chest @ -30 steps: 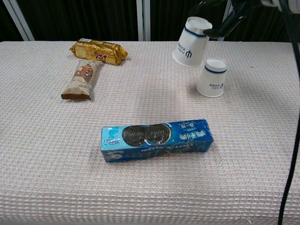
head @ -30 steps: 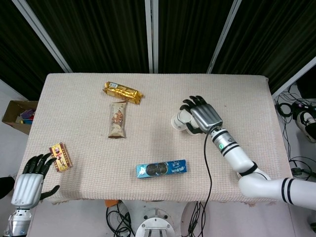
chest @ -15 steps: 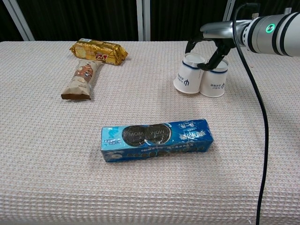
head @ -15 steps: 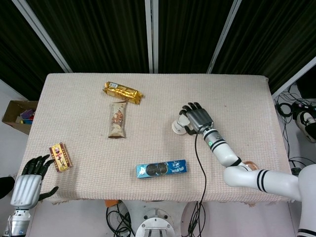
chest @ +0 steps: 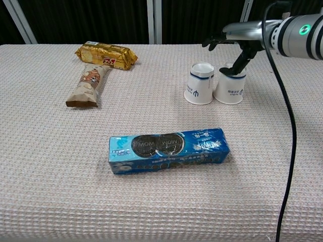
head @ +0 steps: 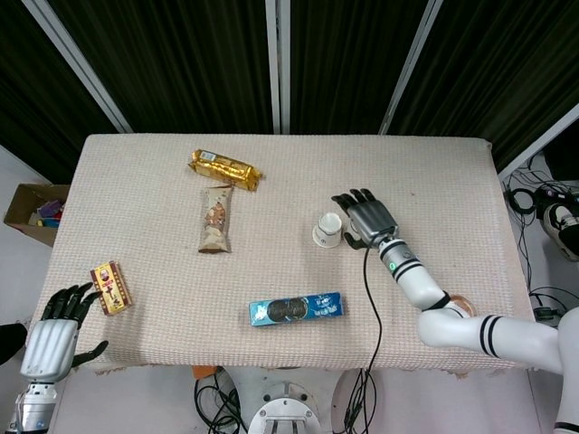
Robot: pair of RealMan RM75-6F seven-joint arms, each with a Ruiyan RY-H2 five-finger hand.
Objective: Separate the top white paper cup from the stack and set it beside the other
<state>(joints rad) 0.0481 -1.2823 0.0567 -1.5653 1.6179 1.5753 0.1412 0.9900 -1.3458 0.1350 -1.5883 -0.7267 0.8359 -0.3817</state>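
The cup (chest: 199, 83) stands mouth-down on the desk (chest: 50, 161), touching the other cup (chest: 229, 85). The right hand (head: 366, 219) hangs spread above it, holding nothing; lift straight up to avoid toppling either.

Two white paper cups, blue-banded, upside down on the table: left cup (chest: 199, 83) flat on its rim, touching right cup (chest: 231, 86); partly hidden under robot fingers in head view.
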